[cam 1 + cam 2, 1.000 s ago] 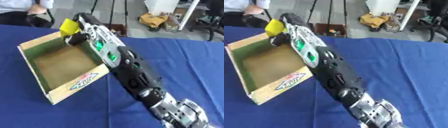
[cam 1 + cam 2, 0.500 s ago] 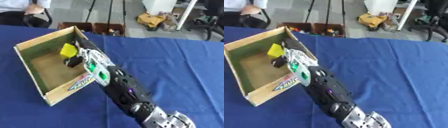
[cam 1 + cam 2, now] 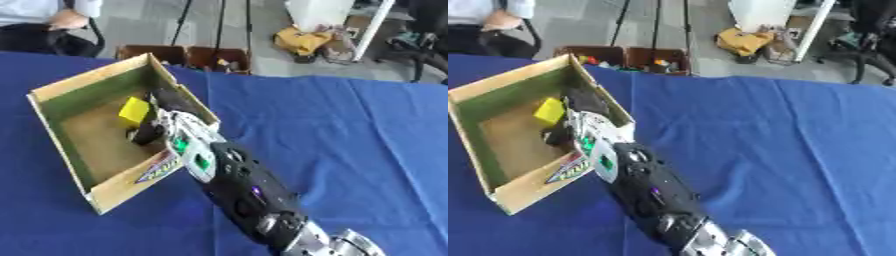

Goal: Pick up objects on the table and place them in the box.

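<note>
An open cardboard box (image 3: 66, 87) with a green inner wall stands on the blue table at the left. My right arm (image 3: 236, 182) comes up from the lower right and reaches over the box's right wall. Inside the box, my right hand (image 3: 156, 129) has its dark fingers opening beside a yellow block (image 3: 134, 111). The block sits low, close to the box floor (image 3: 96, 142). Whether it touches the floor is hidden by the hand. My left hand shows in neither view.
The blue cloth (image 3: 350, 150) covers the table to the right of my arm. Beyond the far edge, brown crates (image 3: 188, 56) stand on the floor, with yellow-brown clutter (image 3: 302, 40) further back. A seated person (image 3: 52, 20) is at the upper left.
My right hand has carried the yellow block from above the box's far corner down into the box. The view has also shifted.
</note>
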Tool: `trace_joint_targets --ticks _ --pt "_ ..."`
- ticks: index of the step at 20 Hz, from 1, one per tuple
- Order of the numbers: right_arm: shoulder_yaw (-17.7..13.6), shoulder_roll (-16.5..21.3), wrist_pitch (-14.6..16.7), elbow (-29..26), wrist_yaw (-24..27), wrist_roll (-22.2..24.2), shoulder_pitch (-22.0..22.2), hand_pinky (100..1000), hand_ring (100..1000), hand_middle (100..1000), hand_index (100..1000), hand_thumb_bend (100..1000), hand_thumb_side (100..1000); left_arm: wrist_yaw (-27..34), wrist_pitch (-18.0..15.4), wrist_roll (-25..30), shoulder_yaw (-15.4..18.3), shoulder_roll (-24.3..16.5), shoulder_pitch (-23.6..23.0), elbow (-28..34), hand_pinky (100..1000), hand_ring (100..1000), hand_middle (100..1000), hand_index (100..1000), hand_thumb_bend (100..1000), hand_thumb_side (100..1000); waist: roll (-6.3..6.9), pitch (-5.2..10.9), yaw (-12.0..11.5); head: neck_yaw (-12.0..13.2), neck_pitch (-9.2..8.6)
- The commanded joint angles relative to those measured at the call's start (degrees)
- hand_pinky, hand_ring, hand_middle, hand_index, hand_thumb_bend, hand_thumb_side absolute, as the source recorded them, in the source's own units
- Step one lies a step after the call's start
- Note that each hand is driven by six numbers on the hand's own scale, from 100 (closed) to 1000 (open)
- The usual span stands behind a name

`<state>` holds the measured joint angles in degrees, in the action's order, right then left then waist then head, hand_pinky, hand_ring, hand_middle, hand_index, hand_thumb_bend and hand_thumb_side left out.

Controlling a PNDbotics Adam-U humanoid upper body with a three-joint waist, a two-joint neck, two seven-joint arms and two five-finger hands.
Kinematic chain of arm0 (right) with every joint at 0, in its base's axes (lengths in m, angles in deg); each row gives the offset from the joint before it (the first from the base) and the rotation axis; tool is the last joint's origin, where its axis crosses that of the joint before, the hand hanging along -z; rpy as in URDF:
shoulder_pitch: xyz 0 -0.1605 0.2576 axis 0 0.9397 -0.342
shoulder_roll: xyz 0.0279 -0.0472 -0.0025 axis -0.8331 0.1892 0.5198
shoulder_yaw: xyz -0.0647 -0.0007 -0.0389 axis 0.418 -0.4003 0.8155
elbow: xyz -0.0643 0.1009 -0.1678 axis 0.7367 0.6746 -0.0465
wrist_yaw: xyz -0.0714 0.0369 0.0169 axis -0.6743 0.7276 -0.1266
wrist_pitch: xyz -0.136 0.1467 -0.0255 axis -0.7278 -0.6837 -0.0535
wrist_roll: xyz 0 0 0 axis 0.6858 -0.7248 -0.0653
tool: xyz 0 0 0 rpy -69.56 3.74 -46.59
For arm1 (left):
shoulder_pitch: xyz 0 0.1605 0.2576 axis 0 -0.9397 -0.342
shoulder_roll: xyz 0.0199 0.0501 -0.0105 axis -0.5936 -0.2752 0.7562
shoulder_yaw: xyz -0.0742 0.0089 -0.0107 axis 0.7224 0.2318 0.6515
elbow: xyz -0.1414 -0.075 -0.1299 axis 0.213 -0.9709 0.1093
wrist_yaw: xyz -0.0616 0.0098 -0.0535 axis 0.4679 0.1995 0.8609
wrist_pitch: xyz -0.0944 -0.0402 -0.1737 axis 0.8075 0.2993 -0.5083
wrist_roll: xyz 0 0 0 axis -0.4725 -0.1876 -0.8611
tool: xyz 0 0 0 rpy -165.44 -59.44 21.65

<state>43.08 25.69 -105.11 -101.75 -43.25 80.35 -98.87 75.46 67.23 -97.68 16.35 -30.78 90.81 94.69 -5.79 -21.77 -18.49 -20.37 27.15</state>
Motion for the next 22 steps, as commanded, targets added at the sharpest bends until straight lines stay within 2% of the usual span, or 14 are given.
trace_joint_targets --ticks 1,4,5,8,9,10,11,12,13,18,22 --pt "0.3 0.2 1.5 -2.1 0.4 -0.3 -0.9 640 671 717 816 576 532 0.2 0.0 0.2 0.3 -0.5 0.8 0.8 722 908 866 924 100 909 -0.34 0.00 -0.1 -0.2 -0.62" --pt "0.4 0.7 2.4 -3.4 0.5 -0.8 -1.1 757 791 831 882 670 693 0.2 0.1 0.2 0.3 -0.5 0.7 0.8 722 908 865 924 100 909 -0.31 0.05 0.0 -0.1 -0.57" --pt "0.3 0.9 2.6 -3.8 0.4 -1.1 -1.2 769 802 841 886 681 715 0.2 0.1 0.2 0.3 -0.5 0.6 0.8 722 908 865 924 100 909 -0.29 0.08 0.0 -0.1 -0.56" --pt "0.2 2.1 2.9 -5.9 0.6 -1.7 -1.7 800 831 866 889 683 751 0.1 0.1 0.1 0.4 -0.7 0.5 0.8 722 908 866 924 100 909 -0.22 0.20 0.4 0.2 -0.45" --pt "0.2 2.8 3.0 -7.3 0.9 -1.9 -2.0 804 833 868 888 618 838 0.1 0.2 0.1 0.5 -0.8 0.4 0.8 722 908 866 924 100 909 -0.21 0.26 0.7 0.4 -0.35" --pt "0.3 3.6 3.0 -8.9 1.3 -1.9 -2.2 806 833 864 887 676 776 0.0 0.2 0.1 0.5 -0.9 0.3 0.8 722 908 866 924 100 909 -0.20 0.33 0.9 0.6 -0.25" --pt "0.2 4.7 3.0 -11.1 2.0 -1.9 -2.4 805 831 862 885 673 783 -0.1 0.2 0.0 0.5 -1.0 0.1 0.8 722 908 866 924 100 909 -0.20 0.43 1.2 1.0 -0.16" --pt "0.1 5.9 2.8 -13.4 2.9 -2.0 -2.5 804 830 862 883 599 864 -0.1 0.3 0.0 0.6 -1.2 0.0 0.8 722 908 866 924 100 906 -0.20 0.50 1.4 1.3 -0.10" --pt "-0.1 7.3 2.7 -16.0 4.0 -2.1 -2.5 802 826 855 879 665 801 -0.2 0.3 -0.1 0.7 -1.3 -0.1 0.8 723 908 866 924 100 909 -0.18 0.59 1.6 1.7 -0.02" --pt "-1.9 13.7 1.0 -29.1 10.4 -4.4 -0.9 777 807 831 867 620 873 -0.6 0.4 -0.5 1.0 -1.7 -0.7 0.8 723 909 866 924 100 910 -0.02 0.95 2.9 4.2 0.73" --pt "-4.1 18.1 0.1 -40.2 17.0 -8.4 2.4 769 801 825 858 574 868 -0.8 0.4 -0.9 1.2 -1.8 -1.1 0.8 724 909 866 924 100 912 0.62 1.13 3.8 6.0 0.88"
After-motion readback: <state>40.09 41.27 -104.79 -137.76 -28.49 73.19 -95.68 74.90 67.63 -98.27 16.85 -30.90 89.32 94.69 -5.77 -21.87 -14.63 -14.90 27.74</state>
